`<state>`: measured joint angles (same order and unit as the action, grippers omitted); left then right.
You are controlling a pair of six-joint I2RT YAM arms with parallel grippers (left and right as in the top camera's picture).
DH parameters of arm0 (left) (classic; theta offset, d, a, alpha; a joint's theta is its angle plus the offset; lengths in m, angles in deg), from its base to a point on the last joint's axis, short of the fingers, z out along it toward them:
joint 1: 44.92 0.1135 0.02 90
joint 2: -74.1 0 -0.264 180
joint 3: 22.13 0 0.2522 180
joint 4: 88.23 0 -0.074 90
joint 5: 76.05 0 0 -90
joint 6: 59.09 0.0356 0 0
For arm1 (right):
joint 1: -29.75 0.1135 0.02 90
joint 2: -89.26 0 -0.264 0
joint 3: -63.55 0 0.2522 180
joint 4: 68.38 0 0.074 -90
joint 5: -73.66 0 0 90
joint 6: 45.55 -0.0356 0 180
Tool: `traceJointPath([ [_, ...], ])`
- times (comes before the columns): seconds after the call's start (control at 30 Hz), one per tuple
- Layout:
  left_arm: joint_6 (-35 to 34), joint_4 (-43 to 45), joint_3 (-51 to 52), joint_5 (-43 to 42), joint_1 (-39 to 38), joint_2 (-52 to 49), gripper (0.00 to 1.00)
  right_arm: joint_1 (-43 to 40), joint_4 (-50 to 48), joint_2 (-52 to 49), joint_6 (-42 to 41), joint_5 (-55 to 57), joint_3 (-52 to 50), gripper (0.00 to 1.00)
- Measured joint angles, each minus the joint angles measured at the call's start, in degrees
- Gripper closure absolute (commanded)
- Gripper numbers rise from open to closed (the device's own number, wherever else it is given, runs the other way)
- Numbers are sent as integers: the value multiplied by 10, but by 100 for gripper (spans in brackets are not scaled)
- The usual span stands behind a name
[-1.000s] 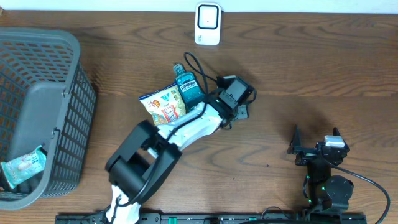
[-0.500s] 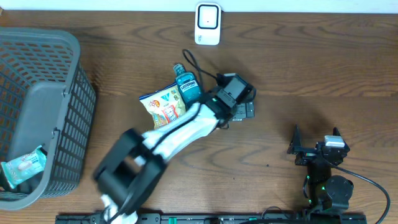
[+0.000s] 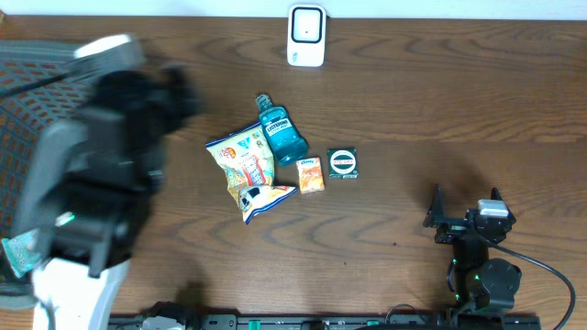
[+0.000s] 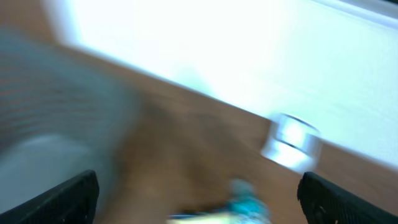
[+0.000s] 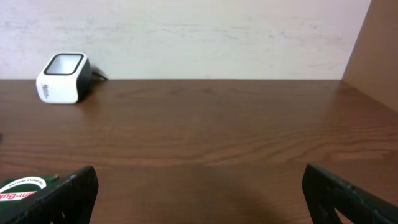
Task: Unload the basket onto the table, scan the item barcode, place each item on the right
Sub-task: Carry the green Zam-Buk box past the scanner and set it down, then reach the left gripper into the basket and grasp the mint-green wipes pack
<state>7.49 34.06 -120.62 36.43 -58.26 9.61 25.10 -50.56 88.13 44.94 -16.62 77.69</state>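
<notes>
Mid-tabletop, short of the scanner [image 3: 306,35] at the far edge: green-and-black packet [image 3: 342,163], flat, just beside an orange packet [image 3: 311,175]. Well apart from both grippers. Left gripper [image 4: 199,199] blurred, spread wide, empty; right gripper [image 5: 199,199] near the front right corner, likewise wide and empty.

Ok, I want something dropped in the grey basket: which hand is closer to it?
Left. The blurred left arm hangs over the basket's right side; the right hand sits far across the table, near its right front corner.
</notes>
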Motion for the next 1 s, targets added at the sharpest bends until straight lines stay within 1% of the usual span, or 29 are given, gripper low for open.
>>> traceJointPath([
  [0.1, -55, -60, 0, 19, 133, 16, 2, 0, 0, 0, 0, 0, 0, 1],
  [0.17, -119, -104, 1, 23, 241, 10, 2, 0, 0, 0, 0, 0, 0, 1],
  [0.33, -210, -122, 28, -35, 420, -29, 2, 0, 0, 0, 0, 0, 0, 1],
  [0.4, -232, -122, 43, -64, 471, -56, 3, 0, 0, 0, 0, 0, 0, 1],
  [0.53, -273, -122, 85, -117, 549, -129, 2, 0, 0, 0, 0, 0, 0, 1],
  [0.67, -294, -111, 124, -154, 599, -210, 3, 0, 0, 0, 0, 0, 0, 1],
  [0.87, -304, -61, 161, -176, 627, -295, 2, 0, 0, 0, 0, 0, 0, 1],
  [1.0, -300, -12, 186, -180, 637, -327, 2, 0, 0, 0, 0, 0, 0, 1],
])
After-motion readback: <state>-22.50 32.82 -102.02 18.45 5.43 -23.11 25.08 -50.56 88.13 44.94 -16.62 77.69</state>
